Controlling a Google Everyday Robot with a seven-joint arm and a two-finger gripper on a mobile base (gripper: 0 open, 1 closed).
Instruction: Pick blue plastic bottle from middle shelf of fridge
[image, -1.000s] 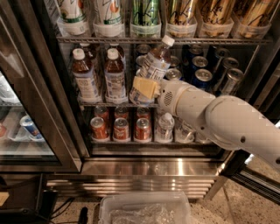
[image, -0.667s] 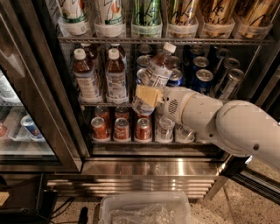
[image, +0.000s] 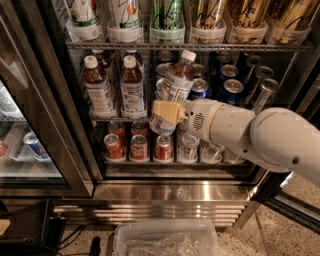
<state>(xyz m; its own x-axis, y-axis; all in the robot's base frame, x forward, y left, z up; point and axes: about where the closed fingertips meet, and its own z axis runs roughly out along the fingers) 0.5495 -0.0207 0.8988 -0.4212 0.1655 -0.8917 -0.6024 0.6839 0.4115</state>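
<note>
Pincer (image: 168, 113) around tilted blue plastic bottle (image: 176, 84)

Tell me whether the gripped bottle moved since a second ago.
Yes. The blue plastic bottle, in the gripper before the cans, sank slightly: its cap now sits below the upper shelf rail.

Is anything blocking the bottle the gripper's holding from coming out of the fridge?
Nothing visible does. The gripper grips the blue plastic bottle low on its body, tilted, in front of the blue cans on the middle shelf, with open space on the camera's side.
</note>
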